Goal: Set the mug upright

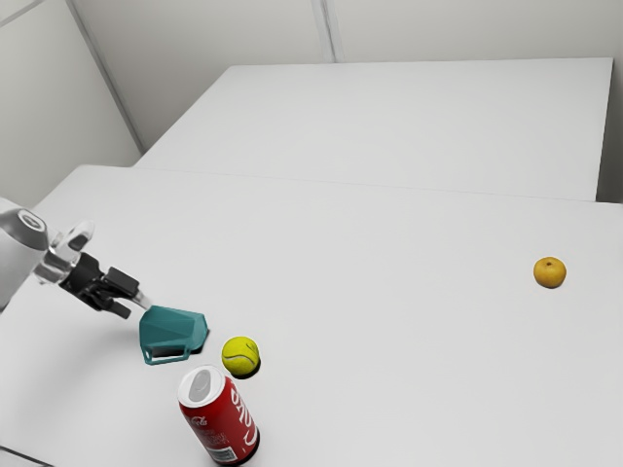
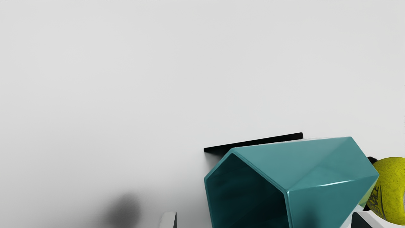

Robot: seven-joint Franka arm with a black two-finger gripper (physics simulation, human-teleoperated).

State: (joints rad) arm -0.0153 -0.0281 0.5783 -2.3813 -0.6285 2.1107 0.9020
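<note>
"How are we finding the mug [image 1: 173, 327]?"

"It's lying on its side near the tennis ball [image 1: 240, 356], mouth facing us."

"And our gripper [image 1: 134, 307]?"

"We're holding it wide, beyond the mug from the ball. We should be straddling the walls, squeezing gently, then turning the mouth up."

Place: a plain, lab-like room, its exact kind unclear
Walls [image 1: 224, 34]: pale and smooth, with straight grey strips running down them
Table [image 1: 409, 370]: broad, flat, white
Farther surface [image 1: 419, 126]: also flat and white, beyond the table
Robot arm [image 1: 18, 248]: white, reaching over the table, the main lab-like sign
</note>
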